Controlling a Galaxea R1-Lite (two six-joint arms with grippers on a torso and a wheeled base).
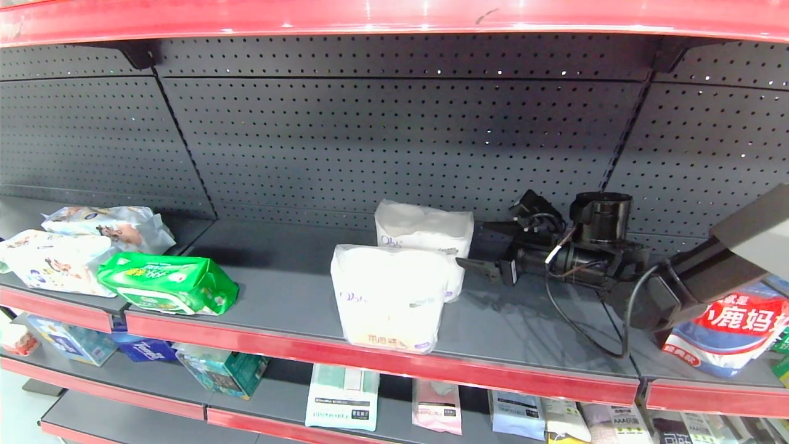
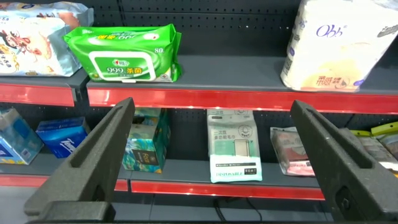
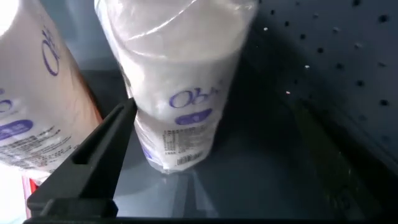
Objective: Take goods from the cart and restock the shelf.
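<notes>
Two goods stand on the grey metal shelf (image 1: 277,271): near white soft-plastic tissue pack (image 1: 389,296) at the red lip, far white tissue pack (image 1: 425,237) a little way behind it, right tool (image 1: 490,250) spread wide just right, gripping nothing; left tool (image 2: 212,107) likewise wide, empty, low before the shelf.

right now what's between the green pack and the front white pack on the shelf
Only bare grey shelf lies between the green pack and the front white pack; the head view shows it.
</notes>
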